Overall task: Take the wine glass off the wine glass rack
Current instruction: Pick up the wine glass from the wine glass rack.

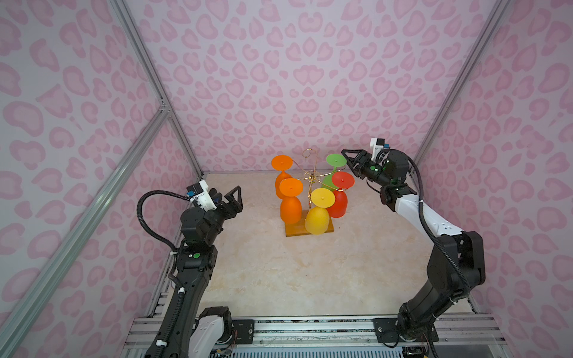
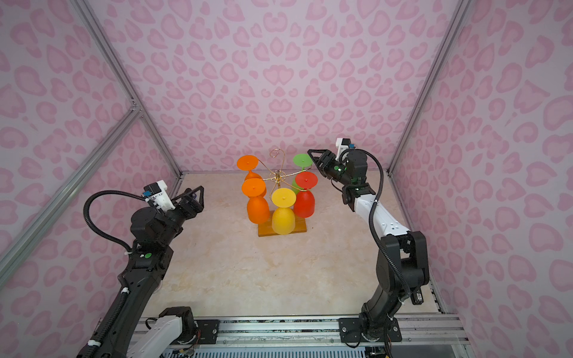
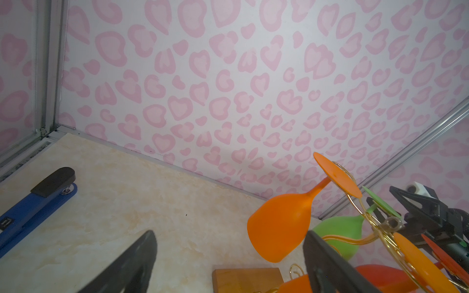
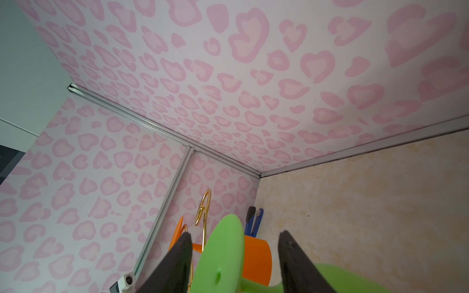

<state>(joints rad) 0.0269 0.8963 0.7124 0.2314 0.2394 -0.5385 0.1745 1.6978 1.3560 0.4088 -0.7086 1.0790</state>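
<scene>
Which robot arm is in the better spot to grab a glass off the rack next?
Right arm. The right pincer is open around the foot of the green wine glass, which hangs on the wine glass rack. The left pincer, also open, hangs off to the side, touching no glass.

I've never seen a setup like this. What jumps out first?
A gold wine glass rack stands toward the back of the table, hung with upside-down orange glasses, a yellow glass, a red glass and a green glass. Pink heart-patterned walls surround everything. The right arm's fingers sit either side of the green glass's round foot.
</scene>
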